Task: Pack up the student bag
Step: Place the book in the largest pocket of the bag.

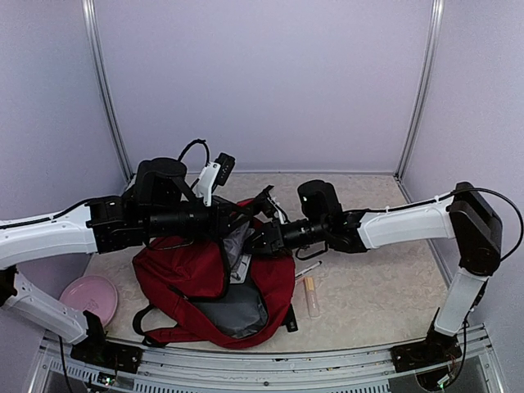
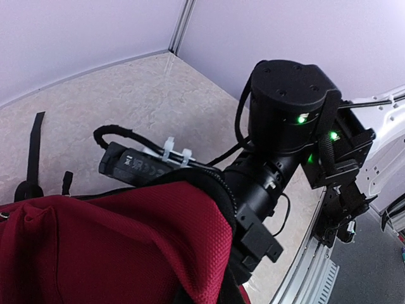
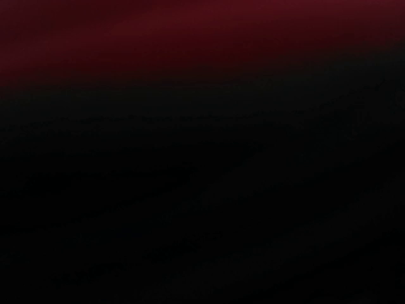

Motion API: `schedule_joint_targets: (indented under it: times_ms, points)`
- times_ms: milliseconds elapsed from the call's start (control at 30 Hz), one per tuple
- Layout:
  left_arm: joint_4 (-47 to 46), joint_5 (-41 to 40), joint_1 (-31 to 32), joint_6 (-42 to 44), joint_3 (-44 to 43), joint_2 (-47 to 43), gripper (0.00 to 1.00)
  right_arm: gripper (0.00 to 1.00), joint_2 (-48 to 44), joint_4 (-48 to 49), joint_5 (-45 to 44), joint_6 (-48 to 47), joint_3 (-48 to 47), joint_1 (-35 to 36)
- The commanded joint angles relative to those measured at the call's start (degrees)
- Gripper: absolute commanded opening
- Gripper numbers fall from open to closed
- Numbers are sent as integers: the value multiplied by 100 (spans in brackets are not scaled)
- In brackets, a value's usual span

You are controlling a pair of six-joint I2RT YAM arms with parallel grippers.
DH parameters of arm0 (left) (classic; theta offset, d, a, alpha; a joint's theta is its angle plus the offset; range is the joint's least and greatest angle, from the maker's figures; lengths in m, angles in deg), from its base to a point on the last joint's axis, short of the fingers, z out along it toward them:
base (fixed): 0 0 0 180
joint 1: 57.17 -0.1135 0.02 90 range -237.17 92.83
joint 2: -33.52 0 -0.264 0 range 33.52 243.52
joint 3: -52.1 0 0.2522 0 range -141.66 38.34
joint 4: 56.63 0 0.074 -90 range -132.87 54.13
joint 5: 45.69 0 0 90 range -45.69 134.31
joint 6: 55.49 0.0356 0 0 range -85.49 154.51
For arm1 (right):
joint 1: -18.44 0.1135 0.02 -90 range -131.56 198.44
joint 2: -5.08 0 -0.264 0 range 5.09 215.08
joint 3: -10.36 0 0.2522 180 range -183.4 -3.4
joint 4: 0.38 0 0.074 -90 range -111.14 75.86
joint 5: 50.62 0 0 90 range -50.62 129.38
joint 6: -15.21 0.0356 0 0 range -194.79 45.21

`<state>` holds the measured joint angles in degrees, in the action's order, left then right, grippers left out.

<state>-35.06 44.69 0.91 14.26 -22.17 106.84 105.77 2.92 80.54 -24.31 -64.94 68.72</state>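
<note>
The student bag (image 1: 184,278) lies dark red in the middle of the table, its grey-lined mouth facing the right arm. My left gripper (image 1: 249,215) is shut on the bag's upper rim and holds it lifted. Red fabric (image 2: 95,247) fills the bottom of the left wrist view and hides the fingers. My right gripper (image 1: 264,239) reaches into the mouth from the right, its fingertips hidden by the rim. The right wrist view is almost black, with only a dim red band of bag fabric (image 3: 190,31) along the top.
A pink plate (image 1: 88,296) sits at the near left. A beige tube (image 1: 311,295) and a thin pen (image 1: 308,269) lie to the right of the bag. Black straps (image 1: 151,323) trail toward the front edge. The right arm's black wrist (image 2: 288,107) is close to the left camera.
</note>
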Motion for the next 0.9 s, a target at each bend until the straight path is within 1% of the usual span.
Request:
schedule_joint_targets:
  times_ms: [0, 133, 233, 367, 500, 567, 633, 700, 867]
  points:
    - [-594, -28, 71, 71, -320, -123, 0, 32, 464, 358, -434, 219, -106, -3]
    - [-325, -601, 3, 54, -211, -373, 0, 31, 535, 332, -689, 78, -87, -1]
    - [-76, -847, -201, 14, -26, -599, 0, 32, 427, 48, -636, -269, -248, -2]
    - [411, -1245, -691, -53, 90, -995, 0, 35, -227, -921, -791, -1355, -550, -6]
    - [624, -1546, -1105, 106, -93, -1558, 0, 38, -1139, -2137, -1549, -2303, -625, -59]
    - [645, -1633, -1187, 282, -355, -1642, 0, 40, -1559, -2481, -1932, -2569, -544, -132]
    - [623, -1537, -1194, 498, -651, -1603, 0, 42, -1885, -2746, -2182, -2712, -448, -232]
    - [536, -1256, -1194, 728, -955, -1467, 0, 44, -2125, -2970, -2416, -2779, -368, -351]
    - [281, -580, -1185, 1133, -1761, -855, 0, 46, -2511, -3323, -2729, -2937, -365, -578]
